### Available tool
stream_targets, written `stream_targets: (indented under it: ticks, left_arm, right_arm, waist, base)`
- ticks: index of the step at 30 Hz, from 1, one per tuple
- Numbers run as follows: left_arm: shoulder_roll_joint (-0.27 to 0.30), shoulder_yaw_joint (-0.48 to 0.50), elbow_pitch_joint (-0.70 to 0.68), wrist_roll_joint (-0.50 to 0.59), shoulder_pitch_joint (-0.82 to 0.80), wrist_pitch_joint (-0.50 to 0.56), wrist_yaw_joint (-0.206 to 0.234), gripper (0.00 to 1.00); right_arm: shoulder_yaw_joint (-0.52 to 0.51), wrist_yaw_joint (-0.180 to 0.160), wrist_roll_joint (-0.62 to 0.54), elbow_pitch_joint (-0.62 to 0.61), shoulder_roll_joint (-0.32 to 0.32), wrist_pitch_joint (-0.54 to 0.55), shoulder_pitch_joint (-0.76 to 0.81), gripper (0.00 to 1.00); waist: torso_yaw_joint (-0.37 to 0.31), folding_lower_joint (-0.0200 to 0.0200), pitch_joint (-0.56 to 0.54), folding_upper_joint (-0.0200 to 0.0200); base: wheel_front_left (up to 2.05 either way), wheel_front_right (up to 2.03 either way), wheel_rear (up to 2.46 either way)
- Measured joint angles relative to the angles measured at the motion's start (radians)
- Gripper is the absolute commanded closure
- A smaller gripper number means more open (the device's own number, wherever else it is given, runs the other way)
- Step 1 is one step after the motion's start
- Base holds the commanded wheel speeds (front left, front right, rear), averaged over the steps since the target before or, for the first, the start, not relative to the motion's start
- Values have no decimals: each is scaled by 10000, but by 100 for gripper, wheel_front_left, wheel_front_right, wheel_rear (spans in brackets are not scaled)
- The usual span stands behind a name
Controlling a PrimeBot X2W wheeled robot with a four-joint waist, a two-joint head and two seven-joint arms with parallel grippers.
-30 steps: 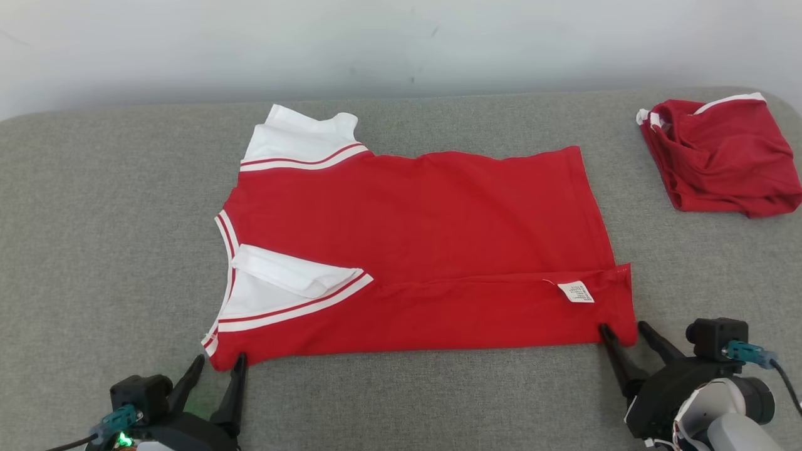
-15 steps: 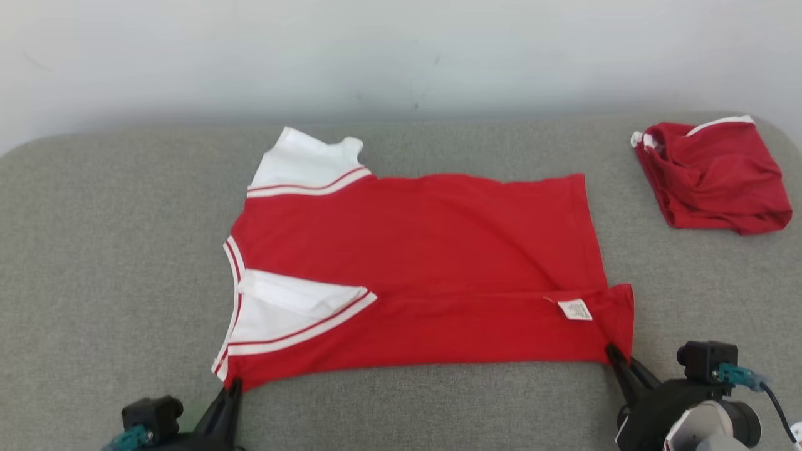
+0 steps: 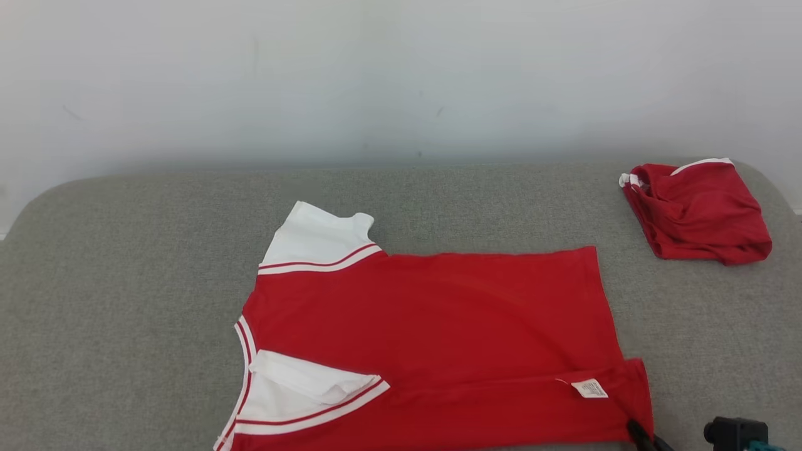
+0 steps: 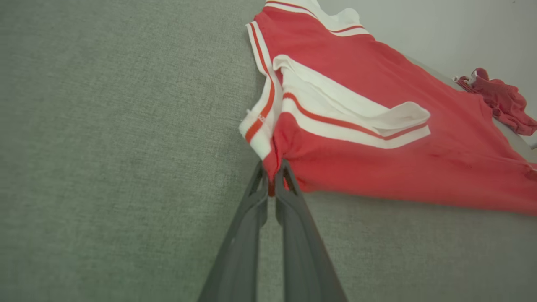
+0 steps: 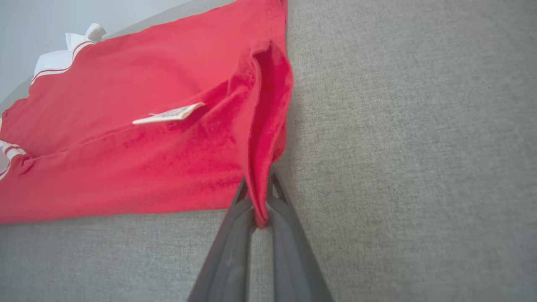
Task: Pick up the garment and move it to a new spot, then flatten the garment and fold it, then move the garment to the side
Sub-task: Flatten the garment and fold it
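- One red garment (image 3: 432, 338) with white sleeves lies flat on the grey padded surface (image 3: 125, 282), at the near middle of the head view. Its long axis runs left to right, neck opening to the left and hem to the right.
- Left of the neck opening the padding is bare all the way to its rounded left edge, a wide stretch of free room.
- The left gripper (image 4: 273, 167) is pinched tight on the garment's near left corner, red cloth caught between its two fingers just below the striped neck trim.
- The far sleeve (image 3: 319, 241) juts toward the wall (image 3: 401, 75). The near sleeve (image 3: 301, 391) is folded in on top of the body.
- The near long edge is folded over onto the body as a band, with a white label (image 3: 589, 388) showing near its right end.
- The right gripper (image 5: 259, 184) is clamped on the near right corner at the hem, and the cloth rises in a lifted fold from its fingers.
- Right of the hem there is a bare gap of padding.
- A second red garment (image 3: 698, 210) sits bunched by the far right corner, well apart from the hem.
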Motion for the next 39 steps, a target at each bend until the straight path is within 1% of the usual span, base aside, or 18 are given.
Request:
stream_targets:
  ticks: [3,7,8,9,10,11,17,21,23,25,27,29,31,32,34,36,39]
  left_arm:
    - [23,-73,-441,-40,418,115,188,100]
    - [12,-151,-688,-33,615,169,372,100]
    - [-2,-161,-709,-21,615,167,403,96]
    - [-2,-161,-709,-21,615,167,403,75]
    - [-25,-153,-708,-17,615,163,451,42]
    - [-40,-138,-700,12,614,150,495,0]
    - [-88,42,-903,483,599,13,698,0]
    - [-182,558,-1310,869,596,-42,765,0]
    - [-288,980,-1611,1250,579,-48,825,0]
    - [-360,1430,-1881,1862,570,-58,930,0]
    - [-562,1910,-2153,2337,554,-67,974,0]
    - [-884,2426,-2477,2857,554,-69,997,0]
    - [-1016,2713,-2723,3730,577,-69,976,0]
    - [-1078,2836,-2861,4171,594,-69,976,0]
    - [-1411,3256,-3198,4794,616,-69,986,0]
    - [-1716,3643,-3363,5244,675,-69,951,0]
    - [-2052,4148,-3452,5779,837,-69,746,0]
  right_arm:
    - [-280,0,-75,-360,50,199,457,100]
    - [-520,0,-192,-725,167,397,806,100]
    - [-571,0,-224,-775,211,441,854,100]
    - [-571,0,-224,-775,211,441,854,97]
    - [-606,0,-268,-846,261,462,908,52]
    - [-642,0,-334,-888,301,499,940,0]
    - [-882,0,-1116,-1346,309,226,986,0]
    - [-1162,0,-1620,-1616,320,-328,891,0]
    - [-1225,0,-1906,-1712,380,-692,779,0]
    - [-1290,0,-2134,-1766,522,-1083,634,0]
    - [-1271,0,-2525,-1812,667,-1521,475,0]
    - [-1275,0,-2903,-1820,836,-1894,328,0]
    - [-1254,0,-3344,-1818,1003,-2148,265,0]
    - [-1281,0,-3503,-1808,1122,-2240,243,0]
    - [-1352,0,-3879,-1825,1356,-2366,216,0]
    - [-1444,0,-4107,-1891,1626,-2414,140,0]
    - [-1570,0,-4477,-2255,2057,-2449,128,0]
  waist:
    - [35,0,12,0]
    - [40,1,98,0]
    - [37,1,115,0]
    - [37,1,115,0]
    - [31,1,130,0]
    - [21,1,142,0]
    - [55,1,264,0]
    - [116,2,312,0]
    - [146,2,324,0]
    - [158,2,326,1]
    - [148,1,327,0]
    - [130,2,325,1]
    - [108,2,319,0]
    - [94,1,315,1]
    - [80,2,321,1]
    - [63,2,326,1]
    - [-1,1,327,0]
  base:
    - [0,0,0]
    - [0,0,0]
    - [0,0,0]
    - [0,0,0]
    - [0,0,0]
    - [0,0,0]
    - [0,0,0]
    - [0,0,0]
    - [0,0,0]
    - [0,0,0]
    - [0,0,0]
    - [0,0,0]
    - [0,0,0]
    - [0,0,0]
    - [0,0,0]
    - [0,0,0]
    - [0,0,0]
